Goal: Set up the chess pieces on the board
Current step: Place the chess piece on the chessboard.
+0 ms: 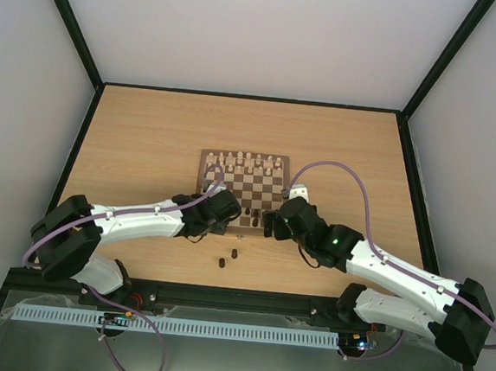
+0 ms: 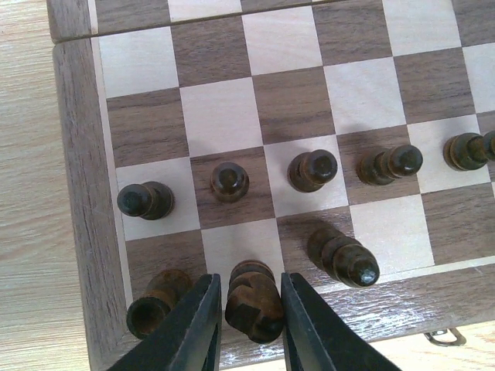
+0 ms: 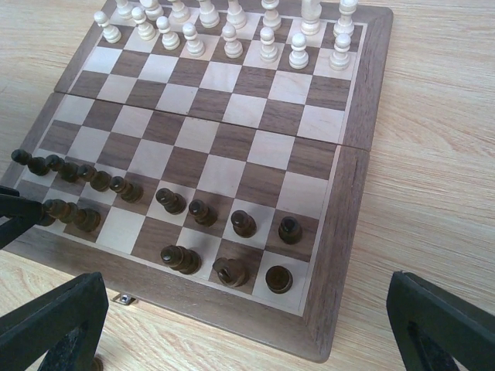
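Clamping: left end effector [image 2: 249,281] | dark chess piece [image 2: 255,311] between fingers | board [image 2: 77,193] edge row

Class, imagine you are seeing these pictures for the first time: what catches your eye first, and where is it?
The left gripper has its fingers closed on a dark piece at the near edge of the board. Cream-white pieces fill the far two rows, and two dark pieces sit off the board on the table.
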